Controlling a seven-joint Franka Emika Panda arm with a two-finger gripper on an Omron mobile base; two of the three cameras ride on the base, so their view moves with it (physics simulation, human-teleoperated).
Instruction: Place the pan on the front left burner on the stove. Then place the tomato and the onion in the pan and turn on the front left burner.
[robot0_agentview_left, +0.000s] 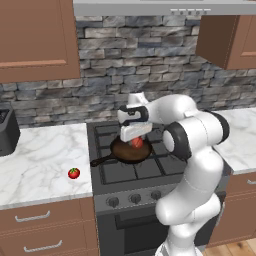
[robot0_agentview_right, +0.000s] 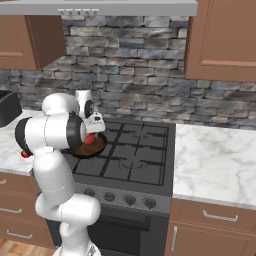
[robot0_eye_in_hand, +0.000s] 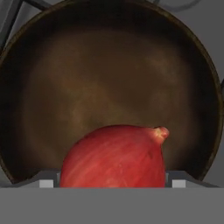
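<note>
Onion (robot0_eye_in_hand: 114, 156) sits closest to us in the hand view, a dull orange-red ball between the gripper (robot0_agentview_left: 134, 140) fingers, directly above the brown inside of the pan (robot0_eye_in_hand: 109, 83). We judge the jaws to be spread wide around the onion's sides; whether they press on it or have let go we cannot tell, nor whether the onion touches the pan floor.

Just beyond, from the left base view, the pan (robot0_agentview_left: 131, 151) rests on the front left burner (robot0_agentview_left: 124, 165) of the stove (robot0_agentview_left: 145, 200), its thin black handle pointing toward the stove's left edge. The right base view shows the same pan (robot0_agentview_right: 90, 148) under the hand, partly hidden by the arm.

We judge the pan step done and the onion step in hand. The next move calls for freeing the onion, lifting the hand straight up clear of the pan rim, then going for the tomato (robot0_agentview_left: 74, 173), which lies on the marble counter (robot0_agentview_left: 45, 170) left of the stove, near its front edge and well apart from the pan. The knobs (robot0_agentview_left: 135, 198) along the stove front wait for last.

A dark appliance (robot0_agentview_left: 7, 131) stands at the counter's far left edge, out of the tomato's path. Behind everything runs a stone wall (robot0_agentview_left: 130, 65).
</note>
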